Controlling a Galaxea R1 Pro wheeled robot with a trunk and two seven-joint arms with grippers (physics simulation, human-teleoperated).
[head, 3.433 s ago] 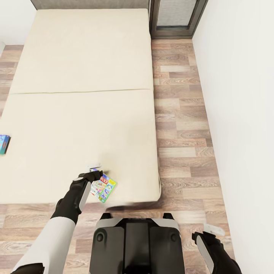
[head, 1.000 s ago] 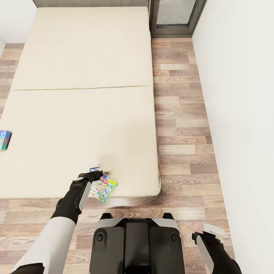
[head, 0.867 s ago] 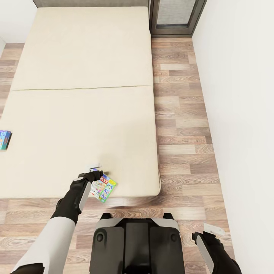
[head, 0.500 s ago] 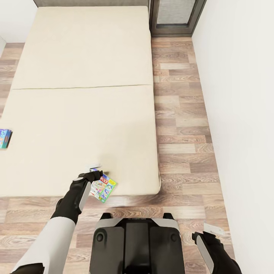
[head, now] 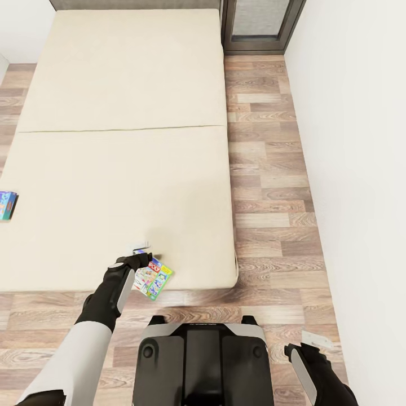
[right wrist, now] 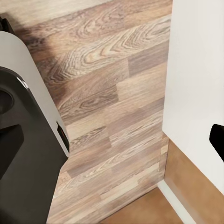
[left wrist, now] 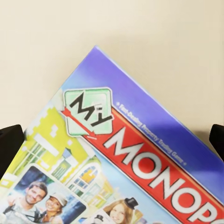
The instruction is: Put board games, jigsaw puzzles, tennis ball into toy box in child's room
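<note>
My left gripper [head: 142, 257] is shut on a board game [head: 153, 279], a colourful "My Monopoly" box held just above the front edge of the cream bed [head: 124, 169]. The box's low corner reaches past the mattress edge. The left wrist view shows the box [left wrist: 130, 158] close up, with the left gripper [left wrist: 112, 140] holding it across one corner. A second board game [head: 7, 204], blue, lies at the bed's left edge. My right gripper [head: 313, 341] hangs open low beside my base. It is over wood floor near the wall in the right wrist view [right wrist: 112, 135].
My dark base [head: 203, 361] stands on plank floor just short of the bed. A white wall [head: 361, 169] runs along the right, leaving a floor strip [head: 265, 169] between it and the bed. A brown-framed door [head: 262, 25] is at the far end.
The whole view has backed slightly away from the bed. The held board game has kept its place at my left gripper, so it has come toward the bed's front edge. Both arms hold their poses.
</note>
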